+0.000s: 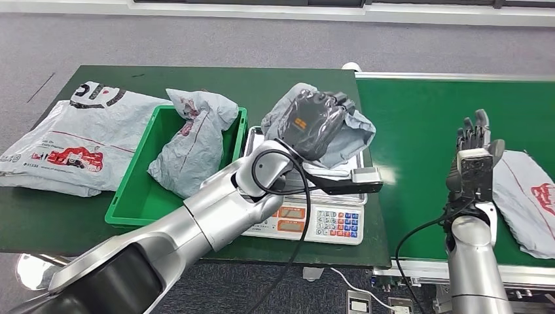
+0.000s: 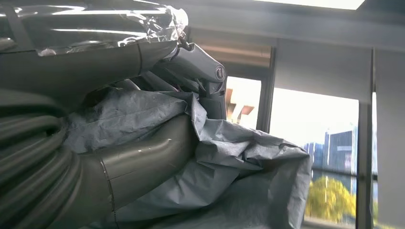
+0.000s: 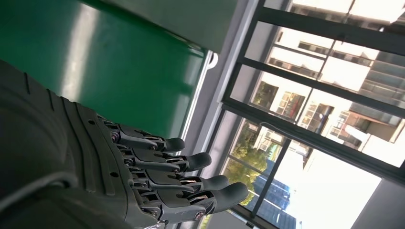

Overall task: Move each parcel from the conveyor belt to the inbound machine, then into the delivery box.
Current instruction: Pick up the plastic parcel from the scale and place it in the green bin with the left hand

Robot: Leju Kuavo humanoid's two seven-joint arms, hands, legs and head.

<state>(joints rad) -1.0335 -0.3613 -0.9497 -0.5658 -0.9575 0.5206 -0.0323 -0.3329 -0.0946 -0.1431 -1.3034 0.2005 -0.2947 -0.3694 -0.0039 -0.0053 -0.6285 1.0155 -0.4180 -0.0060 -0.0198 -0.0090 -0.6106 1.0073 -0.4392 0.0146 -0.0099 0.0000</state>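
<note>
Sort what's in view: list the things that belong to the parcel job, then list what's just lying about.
Part of the job:
grey parcel gripped by the left hand over the scale
parcel on the conveyor belt, beside the right hand
conveyor belt
green box with a crumpled parcel in it

Lying about:
large printed bag on the table

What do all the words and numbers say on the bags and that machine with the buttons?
Big grey parcel on the table: black logo and red print, too blurred to read.
Scale: orange displays and keypad buttons, too small to read.
Parcel on the conveyor: red mark, unreadable.
Parcel in the green bin: reddish marks, unreadable.
Parcel held by the left hand: an orange mark on the hand's back, unreadable.
</note>
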